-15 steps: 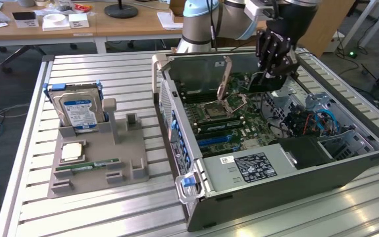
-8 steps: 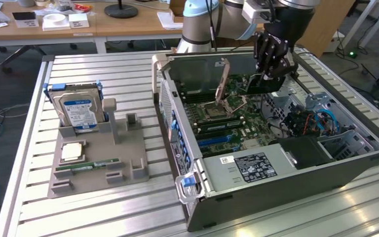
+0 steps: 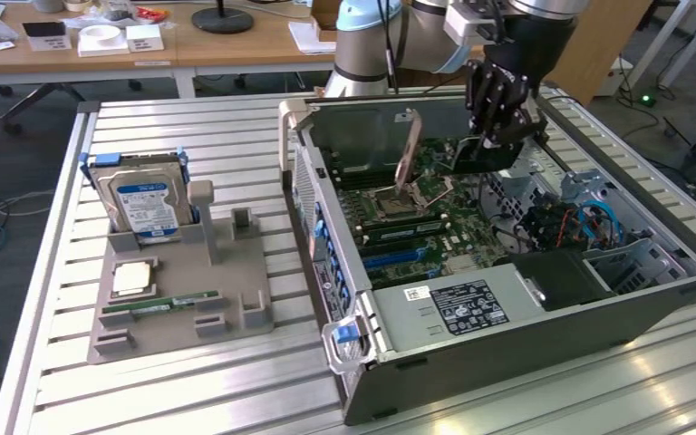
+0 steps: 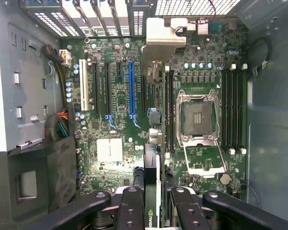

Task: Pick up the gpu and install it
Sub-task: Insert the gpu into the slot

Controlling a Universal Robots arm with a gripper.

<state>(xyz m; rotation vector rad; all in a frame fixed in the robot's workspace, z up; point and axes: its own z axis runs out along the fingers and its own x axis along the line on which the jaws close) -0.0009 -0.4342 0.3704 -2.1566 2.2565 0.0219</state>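
Inside the open computer case (image 3: pixel 529 349), my gripper (image 3: pixel 500 136) hangs over the motherboard (image 3: pixel 409 217), shut on the gpu (image 3: pixel 484 159), a dark flat card held on edge. In the wrist view the gpu (image 4: pixel 152 165) appears edge-on between the two black fingers (image 4: pixel 132 208), with my gripper (image 4: pixel 153 194) clamped on it. Its silver metal bracket (image 4: pixel 159 44) reaches toward the case's rear slot openings. The card hovers between the blue expansion slot (image 4: pixel 132 88) and the CPU socket (image 4: pixel 197 117), and I cannot tell whether it touches the board.
A grey fixture tray (image 3: pixel 242 281) on the slatted table at the exterior view's left holds a hard drive (image 3: pixel 142 195), a CPU chip (image 3: pixel 130 276) and a green RAM stick (image 3: pixel 160 305). Cables and a drive bay (image 3: pixel 590 227) sit at the case's right side.
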